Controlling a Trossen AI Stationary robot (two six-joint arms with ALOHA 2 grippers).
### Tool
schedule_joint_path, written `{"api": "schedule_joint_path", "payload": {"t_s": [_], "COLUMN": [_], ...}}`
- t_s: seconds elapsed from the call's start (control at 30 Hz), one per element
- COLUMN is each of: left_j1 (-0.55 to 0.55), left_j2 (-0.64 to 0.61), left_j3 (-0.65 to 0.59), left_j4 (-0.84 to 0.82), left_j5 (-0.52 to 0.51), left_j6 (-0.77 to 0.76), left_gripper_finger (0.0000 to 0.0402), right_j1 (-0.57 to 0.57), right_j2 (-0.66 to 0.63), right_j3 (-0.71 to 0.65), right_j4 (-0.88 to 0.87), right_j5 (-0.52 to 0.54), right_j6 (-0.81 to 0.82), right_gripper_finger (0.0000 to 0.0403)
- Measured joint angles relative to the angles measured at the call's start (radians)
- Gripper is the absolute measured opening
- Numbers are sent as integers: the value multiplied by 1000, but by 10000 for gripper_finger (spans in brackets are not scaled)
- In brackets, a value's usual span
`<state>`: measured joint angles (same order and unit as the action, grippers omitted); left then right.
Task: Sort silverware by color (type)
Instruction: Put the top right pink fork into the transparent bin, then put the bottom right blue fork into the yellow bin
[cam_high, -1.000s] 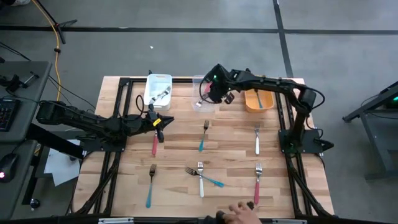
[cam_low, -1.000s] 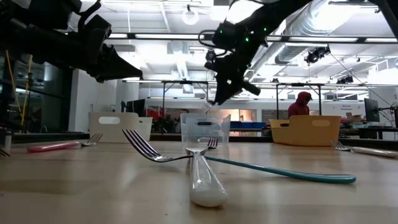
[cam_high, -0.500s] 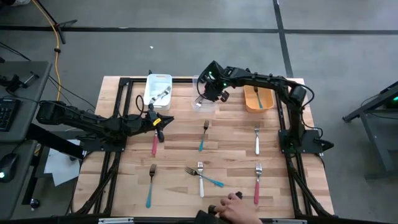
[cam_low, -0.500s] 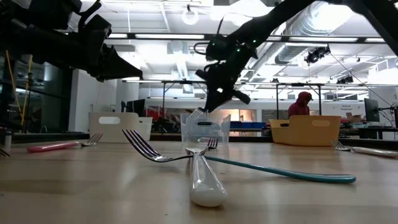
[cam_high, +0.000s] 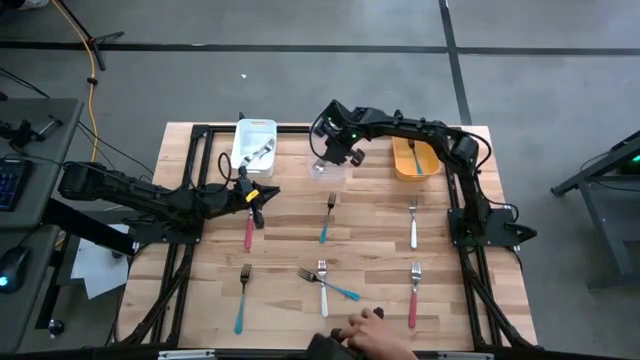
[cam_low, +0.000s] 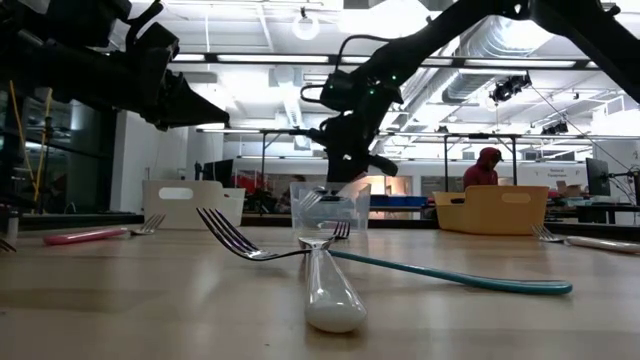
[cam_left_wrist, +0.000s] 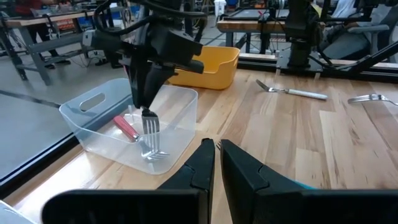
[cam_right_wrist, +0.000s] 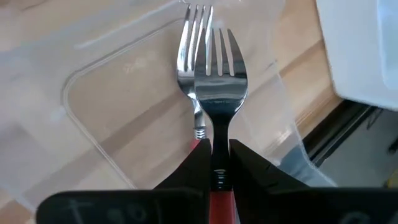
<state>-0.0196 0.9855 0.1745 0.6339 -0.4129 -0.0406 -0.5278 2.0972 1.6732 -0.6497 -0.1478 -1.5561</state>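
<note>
Right wrist view: right gripper (cam_right_wrist: 213, 163) pinches a red fork (cam_right_wrist: 217, 87) over the clear bin (cam_left_wrist: 99, 112).
Its handle is mostly hidden between the fingers; left gripper (cam_left_wrist: 216, 163), clenched empty, hovers nearby.

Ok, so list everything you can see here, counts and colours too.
Teal-handled metal forks: three, loose on the table.
Red-pink-handled forks: two loose, one in the clear bin, one in the right claw.
White-handled forks: two loose, the second crossing a teal one.
White plastic bin: one, far edge, holding a fork.
Clear plastic bin: one, far edge, middle.
Orange plastic bin: one, far edge, holding a fork, handle teal.
Wooden table: one, light wood.
Person's hand: one, near edge.
Left claw: shut, empty, over the table.
Right claw: shut on a fork over the clear bin.
</note>
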Motion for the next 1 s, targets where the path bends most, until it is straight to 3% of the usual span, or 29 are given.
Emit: {"api": "schedule_joint_path", "payload": {"t_s": [0.53, 0.73, 0.9, 1.0], "left_j1": [0, 0, 1, 1], "left_j2": [0, 0, 0, 0], "left_j3": [0, 0, 0, 0], "left_j4": [0, 0, -2, 5], "left_j5": [-3, -3, -3, -3], "left_j6": [0, 0, 30, 62], "left_gripper_finger": [19, 19, 19, 19], "right_j1": [5, 43, 113, 141], "right_j2": [0, -13, -58, -98], "right_j3": [-1, 56, 121, 124], "right_j4": [62, 31, -81, -171], "right_j5": [4, 69, 160, 158], "right_j6": [169, 196, 407, 534], "right_gripper_finger": [90, 93, 89, 59]}}
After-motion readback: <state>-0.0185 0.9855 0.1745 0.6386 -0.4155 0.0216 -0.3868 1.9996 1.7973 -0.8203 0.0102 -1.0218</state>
